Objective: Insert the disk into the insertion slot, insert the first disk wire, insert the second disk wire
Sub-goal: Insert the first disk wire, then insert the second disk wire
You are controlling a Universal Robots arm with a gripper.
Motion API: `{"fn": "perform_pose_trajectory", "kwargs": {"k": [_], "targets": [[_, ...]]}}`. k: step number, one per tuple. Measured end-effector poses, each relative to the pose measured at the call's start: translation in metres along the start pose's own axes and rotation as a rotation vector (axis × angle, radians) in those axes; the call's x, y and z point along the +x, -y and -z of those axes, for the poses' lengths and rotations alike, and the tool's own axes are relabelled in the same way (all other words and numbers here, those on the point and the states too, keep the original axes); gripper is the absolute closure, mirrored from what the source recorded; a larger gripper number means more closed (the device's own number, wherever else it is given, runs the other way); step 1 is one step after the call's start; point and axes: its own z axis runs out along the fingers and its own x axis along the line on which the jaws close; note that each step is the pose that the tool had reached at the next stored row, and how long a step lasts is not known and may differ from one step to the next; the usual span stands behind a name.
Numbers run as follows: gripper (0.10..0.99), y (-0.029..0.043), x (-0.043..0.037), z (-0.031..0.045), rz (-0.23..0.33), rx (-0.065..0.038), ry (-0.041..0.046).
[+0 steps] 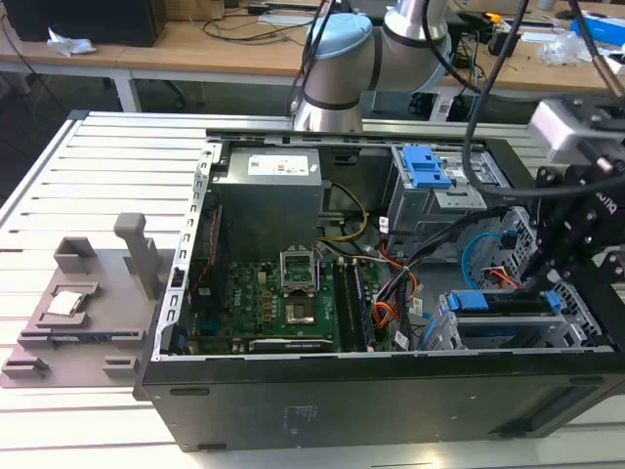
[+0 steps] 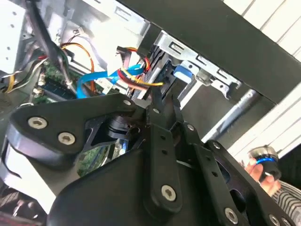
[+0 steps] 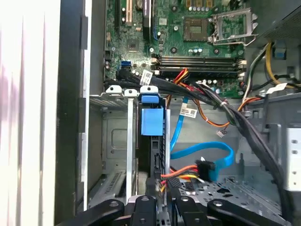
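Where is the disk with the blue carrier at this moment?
At the exterior view's right, the disk sits in the insertion slot, with the motherboard toward that view's left.

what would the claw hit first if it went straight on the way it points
Probably the disk, seated in the insertion slot ahead of the claw; the red-yellow wires lie close beside that line, depth unclear.

A white slatted table [image 1: 98, 156] bears the open black computer case [image 1: 371, 401] and a grey fixture [image 1: 88, 313].
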Motion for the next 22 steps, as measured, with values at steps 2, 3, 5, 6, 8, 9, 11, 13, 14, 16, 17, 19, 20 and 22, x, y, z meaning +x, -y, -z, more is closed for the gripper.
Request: {"fn": "perform_pose_trajectory", "kwargs": {"k": [2,3,5,6,8,9,11,13,14,16,17,19,20,22], "targets": [[0.863,-0.0004,-0.0024,0.0115,0.0,0.0,-0.0013],[0.929,-0.0007,-0.0032,0.0161,0.0,0.0,-0.0017],[0.98,-0.0013,-0.0043,0.0291,0.0,0.0,-0.0022],[0.98,-0.0013,-0.0044,0.0294,0.0,0.0,-0.0024],[0.98,-0.0013,-0.0044,0.0295,0.0,0.0,-0.0025],[0.98,-0.0013,-0.0044,0.0295,0.0,0.0,-0.0025],[0.98,-0.0013,-0.0044,0.0295,0.0,0.0,-0.0025],[0.98,-0.0013,-0.0044,0.0296,0.0,0.0,-0.0025],[0.98,-0.0013,-0.0044,0.0296,0.0,0.0,-0.0024],[0.98,-0.0013,-0.0044,0.0296,0.0,0.0,-0.0025],[0.98,-0.0013,-0.0044,0.0296,0.0,0.0,-0.0024],[0.973,-0.0013,-0.0044,0.0297,0.0,0.0,-0.0025],[0.918,-0.0014,-0.0044,0.0297,0.0,0.0,-0.0025],[0.851,-0.0013,-0.0044,0.0298,0.0,0.0,-0.0025]]}}
